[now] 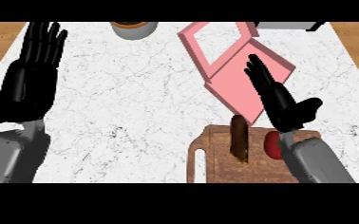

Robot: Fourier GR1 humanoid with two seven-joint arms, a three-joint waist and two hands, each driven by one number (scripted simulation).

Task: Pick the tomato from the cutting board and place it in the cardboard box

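A red tomato (271, 145) lies on the wooden cutting board (214, 159) at the lower right, partly hidden by my right forearm. My right hand (279, 99) hovers just beyond the tomato with straight fingers pointing up and left, over the pink box (235, 76), holding nothing. The box is open, with flaps spread, at the upper right of the counter. My left hand (32, 71) rests open at the left edge, fingers up.
A dark brown elongated item (240, 138) lies on the cutting board left of the tomato. A grey bowl (133, 28) sits at the counter's far edge. A grey-and-black object (288, 25) shows at the top right. White marble counter (126, 104) spans the middle.
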